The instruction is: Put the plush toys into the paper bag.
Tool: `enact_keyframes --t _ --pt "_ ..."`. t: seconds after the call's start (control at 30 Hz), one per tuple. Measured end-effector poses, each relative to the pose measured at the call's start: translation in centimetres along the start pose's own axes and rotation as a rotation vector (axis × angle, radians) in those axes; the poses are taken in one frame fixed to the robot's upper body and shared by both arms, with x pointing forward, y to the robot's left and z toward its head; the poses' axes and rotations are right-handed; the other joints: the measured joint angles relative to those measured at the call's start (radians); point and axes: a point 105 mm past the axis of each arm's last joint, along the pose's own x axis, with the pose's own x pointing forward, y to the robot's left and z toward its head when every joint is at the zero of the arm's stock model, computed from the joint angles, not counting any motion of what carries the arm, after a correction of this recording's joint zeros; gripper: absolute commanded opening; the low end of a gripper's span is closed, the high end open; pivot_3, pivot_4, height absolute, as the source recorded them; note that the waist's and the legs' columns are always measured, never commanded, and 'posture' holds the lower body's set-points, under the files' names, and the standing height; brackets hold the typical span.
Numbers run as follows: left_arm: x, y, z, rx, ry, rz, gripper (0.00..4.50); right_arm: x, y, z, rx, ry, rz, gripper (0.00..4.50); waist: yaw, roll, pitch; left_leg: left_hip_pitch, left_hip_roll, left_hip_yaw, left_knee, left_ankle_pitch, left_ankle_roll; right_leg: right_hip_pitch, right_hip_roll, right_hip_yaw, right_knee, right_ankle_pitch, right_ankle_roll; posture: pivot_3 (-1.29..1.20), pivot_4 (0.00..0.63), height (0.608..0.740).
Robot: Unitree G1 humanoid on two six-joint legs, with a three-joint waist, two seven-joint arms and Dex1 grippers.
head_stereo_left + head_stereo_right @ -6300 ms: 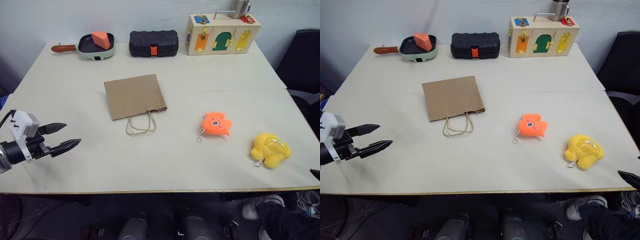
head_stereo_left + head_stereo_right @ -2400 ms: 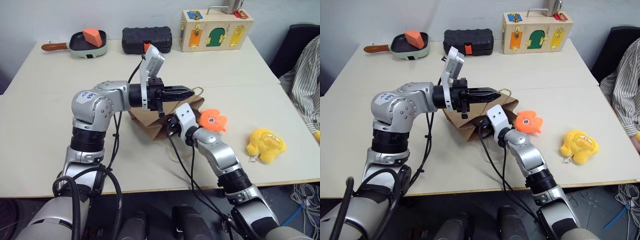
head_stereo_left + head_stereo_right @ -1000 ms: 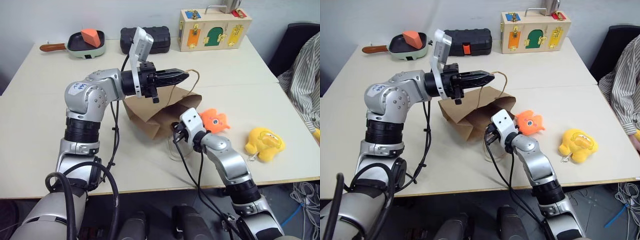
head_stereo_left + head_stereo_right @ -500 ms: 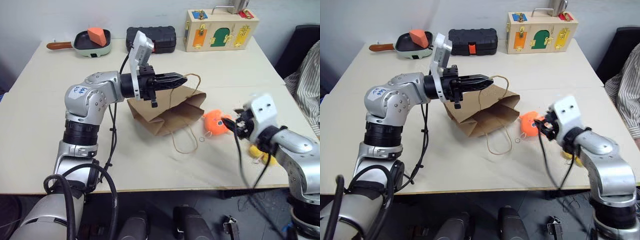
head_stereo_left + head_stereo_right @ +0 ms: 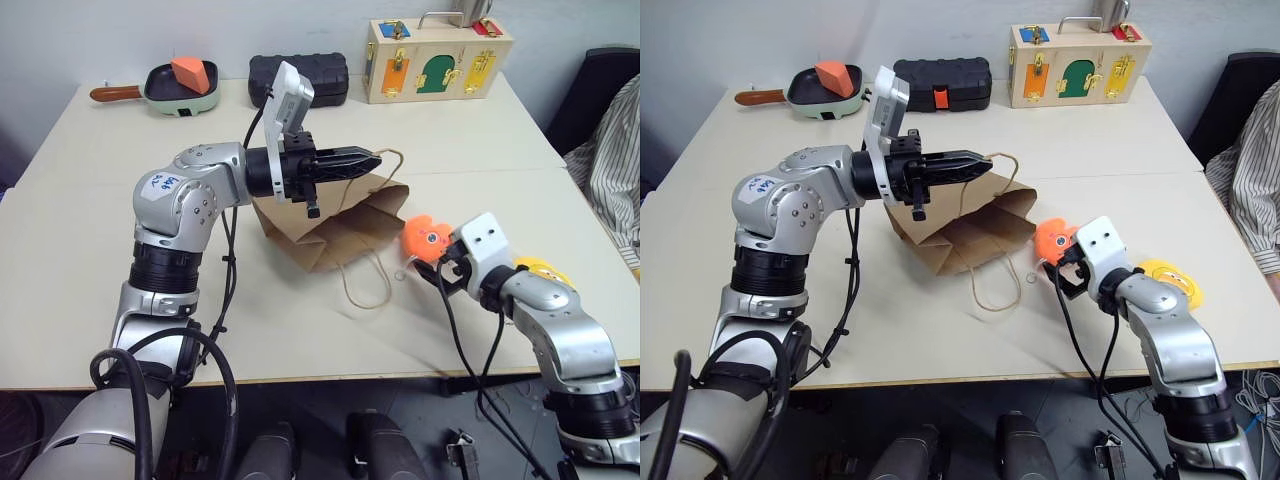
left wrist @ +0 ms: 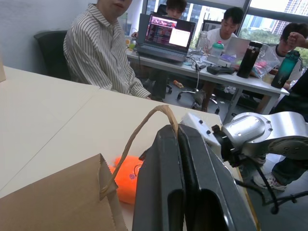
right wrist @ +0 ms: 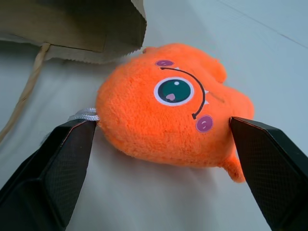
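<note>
We judge the task to be at its opening stage: neither plush toy is in the paper bag [image 5: 335,225] yet.

Bag preparation appears complete. Our left gripper [image 5: 366,160] has its jaws closed on one twisted-cord handle [image 6: 139,132] and lifts that side, so the bag's mouth gapes toward the toys. The bag's base rests on the table [image 5: 90,200], and the second handle [image 5: 365,285] lies loose on the surface in front of the mouth.

The first pick is being set up. Our right gripper [image 7: 159,144] has its jaws spread wide, one finger [image 7: 57,166] on each side of the orange fish toy [image 7: 168,113], with no contact visible. The toy lies flat on the table just beside the bag's open edge, eye upward, its key ring [image 5: 1031,279] trailing toward the loose handle.

The yellow toy [image 5: 1172,277] lies on the table beyond our right forearm, partly hidden by it, farther from the bag than the orange one.

Remaining steps, as we judge them:
- close on the orange toy and carry it into the mouth;
- release it inside;
- repeat for the yellow toy.

A person in a striped shirt [image 6: 98,53] sits at the table's right end.
</note>
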Motion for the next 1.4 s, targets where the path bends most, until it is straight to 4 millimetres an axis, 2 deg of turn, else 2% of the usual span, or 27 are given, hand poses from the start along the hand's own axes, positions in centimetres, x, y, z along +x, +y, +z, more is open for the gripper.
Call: enact_keyframes --t 0.07,0.3,0.4,0.47,0.53,0.63,0.67,0.7,0.73,0.83,0.97,1.13,1.23,1.4 --pt "0.0 0.0 0.0 0.000 0.000 0.002 0.00 0.6 -0.3 -0.6 -0.007 0.022 -0.015 3.87 0.001 0.000 0.000 0.000 0.000 0.000 0.000 0.000 0.000 0.000 0.000 0.000 0.000 0.000 0.000 0.00 0.150 0.740" --pt "0.0 0.1 0.0 0.000 -0.001 0.009 0.00 1.5 -1.2 -0.7 -0.024 -0.013 -0.081 1.49 -0.001 0.000 0.000 0.000 0.000 0.000 0.000 0.000 0.000 0.000 0.000 0.000 0.000 0.000 0.000 0.00 0.150 0.740" --pt "0.0 0.1 0.0 0.000 -0.001 0.010 0.00 1.4 -1.5 -0.6 -0.025 -0.025 -0.097 0.54 -0.001 0.000 0.000 0.000 0.000 0.000 0.000 0.000 0.000 0.000 0.000 0.000 0.000 0.000 0.000 0.00 0.150 0.740" --pt "0.0 0.1 0.0 0.001 -0.001 0.009 0.00 0.6 -1.9 -0.6 -0.018 -0.034 -0.110 0.04 0.000 0.000 0.000 0.000 0.000 0.000 0.000 0.000 0.000 0.000 0.000 0.000 0.000 0.000 0.000 0.00 0.150 0.740" --pt "-0.2 0.3 0.0 0.001 0.000 0.018 0.00 -0.8 -3.3 -0.2 0.005 -0.058 -0.139 0.02 0.006 0.000 0.000 -0.001 0.000 0.000 0.000 0.000 0.000 0.000 0.000 0.000 0.000 0.000 0.000 0.00 0.150 0.740" --pt "-0.5 0.5 -0.1 0.004 0.001 0.029 0.00 -4.4 -4.7 2.8 -0.006 -0.213 -0.123 0.02 0.006 0.000 0.000 -0.001 0.000 -0.001 0.000 0.000 0.000 0.000 0.000 0.000 -0.001 0.000 0.000 0.00 0.150 0.740" --pt "-0.5 0.5 -0.1 0.005 0.000 0.029 0.00 -5.4 -4.5 3.8 -0.035 -0.259 -0.095 0.02 0.005 0.000 0.000 -0.001 0.000 -0.001 0.000 0.000 0.000 0.000 0.000 -0.001 0.000 0.000 0.000 0.00 0.150 0.740" --pt "-0.5 0.4 -0.1 0.006 0.001 0.027 0.00 -7.0 -3.7 4.9 -0.090 -0.309 -0.033 0.02 0.005 0.000 0.000 -0.001 0.000 -0.001 0.000 0.000 0.000 0.000 0.000 -0.001 -0.001 0.000 0.000 0.00 0.150 0.740" --pt "-0.6 0.5 -0.1 0.006 0.003 0.030 0.00 -7.7 -2.9 5.4 -0.126 -0.330 0.015 0.02 0.005 0.000 0.000 -0.001 0.000 -0.001 0.000 0.000 0.000 0.001 0.001 -0.001 0.000 0.000 0.000 0.00 0.150 0.740" --pt "-0.5 0.4 -0.3 0.004 0.006 0.024 0.00 -8.7 -0.4 5.4 -0.197 -0.342 0.144 0.02 -0.001 0.000 0.000 0.000 0.000 0.001 0.001 0.000 0.000 0.001 0.001 0.001 0.000 0.000 0.000 0.00 0.150 0.740" --pt "-0.3 0.3 -0.3 0.003 -0.003 0.016 0.00 -7.8 2.4 6.1 -0.288 -0.369 0.233 0.02 0.001 0.000 0.000 0.001 0.000 0.002 0.001 0.000 0.000 0.001 0.001 0.002 -0.001 0.000 0.000 0.00 0.150 0.740" --pt "0.0 0.2 -0.2 -0.001 -0.008 0.005 0.00 -4.2 3.9 7.6 -0.541 -0.384 0.156 0.02 0.002 0.000 0.000 0.001 0.000 0.001 0.001 0.000 0.000 0.000 0.000 0.002 -0.002 0.000 0.000 0.00 0.150 0.740" --pt "-0.1 0.3 0.0 0.002 -0.008 0.007 0.00 -2.4 4.5 7.2 -0.644 -0.364 0.131 0.02 0.005 0.000 0.000 0.000 0.000 0.000 0.001 0.000 0.000 0.000 0.000 0.000 -0.002 0.000 0.000 0.00 0.150 0.740" --pt "0.1 0.1 0.4 0.006 -0.009 0.000 0.00 -0.7 6.2 6.0 -0.845 -0.338 0.150 0.02 0.002 0.000 0.000 0.000 0.000 0.000 0.000 0.000 0.000 0.000 0.000 0.000 -0.001 0.000 0.000 0.00 0.150 0.740"
